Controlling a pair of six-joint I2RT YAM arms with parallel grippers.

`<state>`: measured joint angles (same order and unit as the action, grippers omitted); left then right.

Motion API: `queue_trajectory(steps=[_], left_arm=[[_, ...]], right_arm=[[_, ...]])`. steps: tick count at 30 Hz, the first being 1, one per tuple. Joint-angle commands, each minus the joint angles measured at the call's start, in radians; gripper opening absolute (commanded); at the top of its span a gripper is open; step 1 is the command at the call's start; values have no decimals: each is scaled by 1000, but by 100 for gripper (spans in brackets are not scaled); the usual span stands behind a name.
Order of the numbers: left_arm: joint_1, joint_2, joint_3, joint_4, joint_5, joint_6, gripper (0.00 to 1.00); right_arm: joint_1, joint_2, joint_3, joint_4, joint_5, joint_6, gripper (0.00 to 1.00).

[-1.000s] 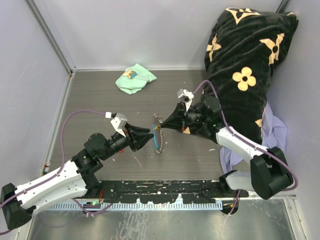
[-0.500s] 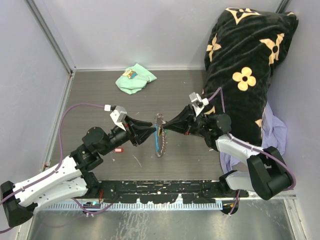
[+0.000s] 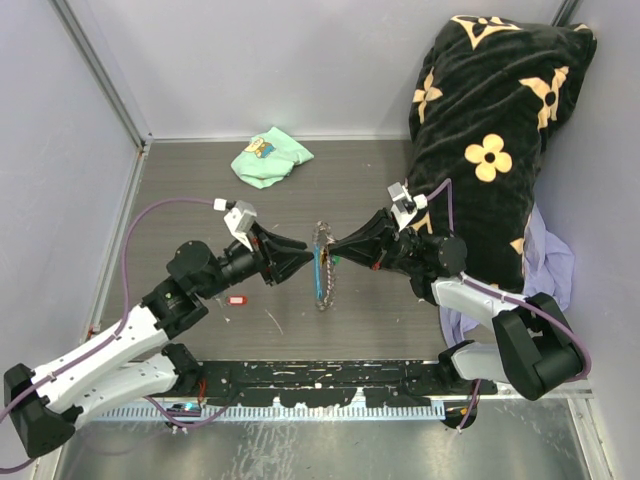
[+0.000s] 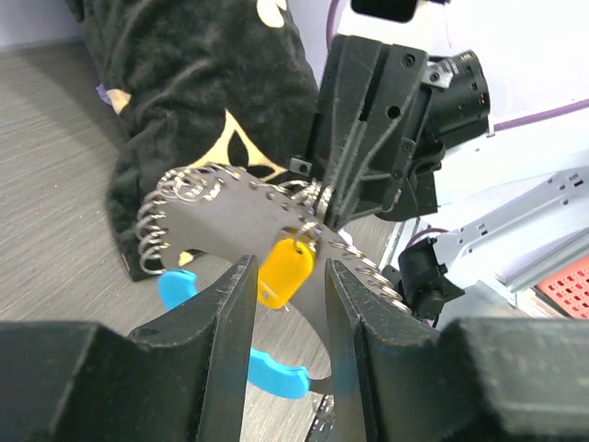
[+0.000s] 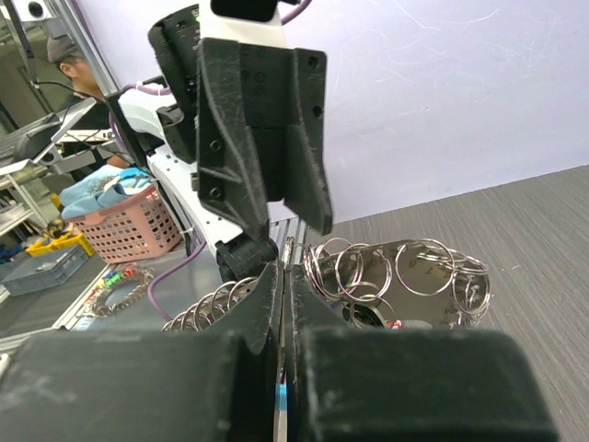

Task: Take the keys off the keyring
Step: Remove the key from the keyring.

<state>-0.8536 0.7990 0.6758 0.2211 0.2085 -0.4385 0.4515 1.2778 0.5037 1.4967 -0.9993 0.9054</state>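
Keyring (image 3: pixel 320 262) held up in the middle of the frame.
The right fingers (image 5: pixel 258 306) are pinched tight on it, above the grey tabletop (image 3: pixel 200 190). The left fingers (image 4: pixel 230 313) sit partway apart just short of a yellow-tagged key (image 4: pixel 283 267). A black flowery blanket (image 3: pixel 490 110) fills the upper right.

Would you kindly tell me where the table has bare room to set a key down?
Bare table lies between the green cloth and the black cushion, and nearer, between the keyring and the right arm. Crowded: the centre, where the left gripper and right gripper meet at the keyring.
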Motion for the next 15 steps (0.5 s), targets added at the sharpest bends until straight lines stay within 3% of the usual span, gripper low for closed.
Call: queue_trajectory(steps=[1,7,15], left_arm=[[84,15,29,117,169,-84,38],[137,73,28,212,308,-151,45],[153,114,36,222,345,-156,48]], right_arm=[[3,-30,7,196,28,35,1],[3,-27,10,197,15,42,1],[3,-23,16,197,10,51,1]])
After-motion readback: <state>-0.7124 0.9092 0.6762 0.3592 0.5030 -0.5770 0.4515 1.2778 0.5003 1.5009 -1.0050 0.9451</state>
